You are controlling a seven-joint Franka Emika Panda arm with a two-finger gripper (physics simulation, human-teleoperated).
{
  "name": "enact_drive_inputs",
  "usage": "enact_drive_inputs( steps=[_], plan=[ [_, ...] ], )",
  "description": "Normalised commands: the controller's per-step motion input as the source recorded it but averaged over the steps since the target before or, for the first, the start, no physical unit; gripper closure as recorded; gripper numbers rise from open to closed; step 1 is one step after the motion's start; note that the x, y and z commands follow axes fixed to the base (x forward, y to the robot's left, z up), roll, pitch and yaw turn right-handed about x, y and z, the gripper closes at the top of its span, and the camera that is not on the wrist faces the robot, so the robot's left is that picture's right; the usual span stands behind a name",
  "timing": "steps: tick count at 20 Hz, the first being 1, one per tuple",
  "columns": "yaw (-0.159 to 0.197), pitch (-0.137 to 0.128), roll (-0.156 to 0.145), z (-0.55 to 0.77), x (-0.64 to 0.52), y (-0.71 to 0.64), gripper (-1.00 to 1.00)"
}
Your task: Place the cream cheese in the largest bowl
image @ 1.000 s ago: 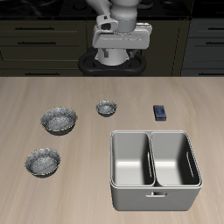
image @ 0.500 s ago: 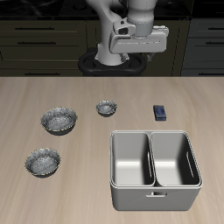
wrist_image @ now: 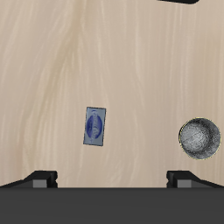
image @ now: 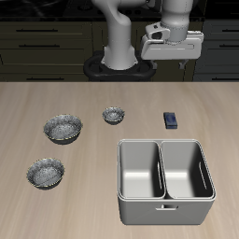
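The cream cheese (image: 171, 119) is a small dark-blue box lying flat on the wooden table, behind the metal bin; the wrist view shows the cream cheese (wrist_image: 95, 125) with its paler label up. The largest bowl (image: 63, 128) is a speckled one, dark inside, well off to the side of the box. My gripper (image: 172, 62) hangs high above the table's back part, roughly over and behind the box. In the wrist view my gripper (wrist_image: 112, 179) is open, its fingertips (wrist_image: 42, 178) far apart with nothing between them.
A near-equal speckled bowl (image: 45, 172) sits nearer the front edge. The smallest speckled bowl (image: 113, 115) stands between the largest bowl and the box, and shows as the small bowl (wrist_image: 200, 138) in the wrist view. A two-compartment metal bin (image: 165, 179) stands near the front.
The arm has swung sideways along the table's back, carrying the gripper from above the small bowl's side to above the cream cheese's side. Nothing on the table moved.
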Motion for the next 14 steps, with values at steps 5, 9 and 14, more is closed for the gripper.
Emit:
enact_drive_inputs(
  steps=[5, 9, 14],
  plan=[
    [0.008, -0.011, 0.036, -0.07, 0.11, 0.6, -1.0],
    [0.037, -0.054, -0.017, -0.15, 0.08, 0.31, -1.0],
    [-0.012, -0.031, -0.037, -0.24, 0.03, 0.07, -1.0]
  ],
)
